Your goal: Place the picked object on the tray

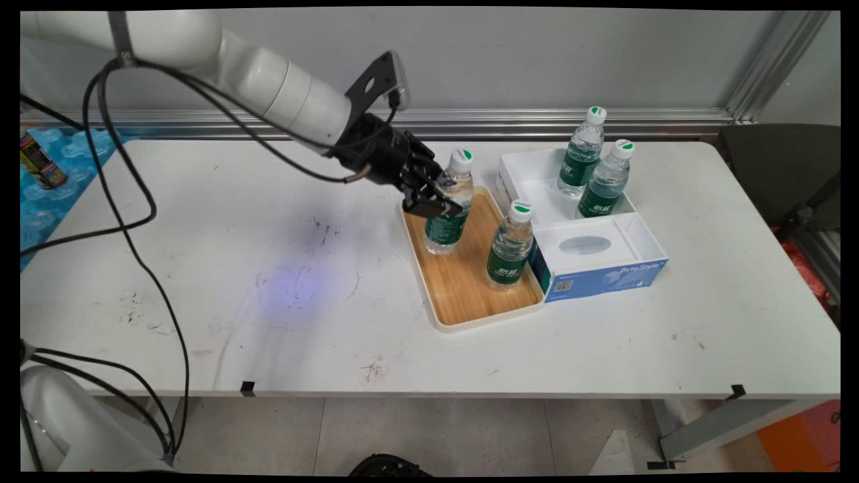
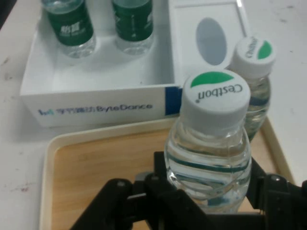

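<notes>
My gripper (image 1: pixel 436 204) (image 2: pixel 208 177) is shut on a clear water bottle (image 1: pixel 446 231) (image 2: pixel 216 98) with a green label and white cap. The bottle is held just above the far left of a wooden tray (image 1: pixel 463 282) (image 2: pixel 96 167). One finger presses each side of the bottle's body below its shoulder. A second, matching bottle (image 1: pixel 510 248) (image 2: pixel 254 86) stands free on the tray's right side. Just beyond the tray is a white and blue box (image 1: pixel 530 181) (image 2: pixel 96 108) with two more bottles (image 1: pixel 582 154) (image 1: pixel 607 181) in its open compartment.
A can (image 1: pixel 40 161) stands on a blue sheet (image 1: pixel 67 168) at the table's far left. Black cables (image 1: pixel 134 221) hang from the arm over the left half of the table. A dark chair (image 1: pixel 785 174) sits past the right edge.
</notes>
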Motion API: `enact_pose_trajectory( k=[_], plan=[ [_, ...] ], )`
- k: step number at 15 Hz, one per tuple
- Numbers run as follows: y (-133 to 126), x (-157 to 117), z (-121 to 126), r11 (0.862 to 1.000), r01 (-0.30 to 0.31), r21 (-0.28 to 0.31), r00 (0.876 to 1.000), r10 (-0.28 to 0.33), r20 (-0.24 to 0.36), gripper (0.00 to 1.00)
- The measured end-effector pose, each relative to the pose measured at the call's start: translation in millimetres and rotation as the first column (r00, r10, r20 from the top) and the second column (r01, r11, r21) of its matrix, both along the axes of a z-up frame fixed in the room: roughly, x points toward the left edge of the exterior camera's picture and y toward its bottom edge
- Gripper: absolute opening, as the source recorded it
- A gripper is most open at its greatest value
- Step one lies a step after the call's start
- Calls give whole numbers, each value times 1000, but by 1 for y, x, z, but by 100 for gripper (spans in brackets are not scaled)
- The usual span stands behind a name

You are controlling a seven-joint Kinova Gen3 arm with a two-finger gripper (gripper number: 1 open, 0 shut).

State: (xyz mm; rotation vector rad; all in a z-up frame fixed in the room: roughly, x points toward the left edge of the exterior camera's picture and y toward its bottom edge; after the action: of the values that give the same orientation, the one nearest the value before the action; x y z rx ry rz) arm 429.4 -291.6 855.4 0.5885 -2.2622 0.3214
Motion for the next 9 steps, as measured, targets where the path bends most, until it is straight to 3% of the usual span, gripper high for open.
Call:
enact_pose_trajectory(
  k=[9],
  plan=[
    [30,-12,-20,998,53,-23,998,-54,-29,0]
  ],
)
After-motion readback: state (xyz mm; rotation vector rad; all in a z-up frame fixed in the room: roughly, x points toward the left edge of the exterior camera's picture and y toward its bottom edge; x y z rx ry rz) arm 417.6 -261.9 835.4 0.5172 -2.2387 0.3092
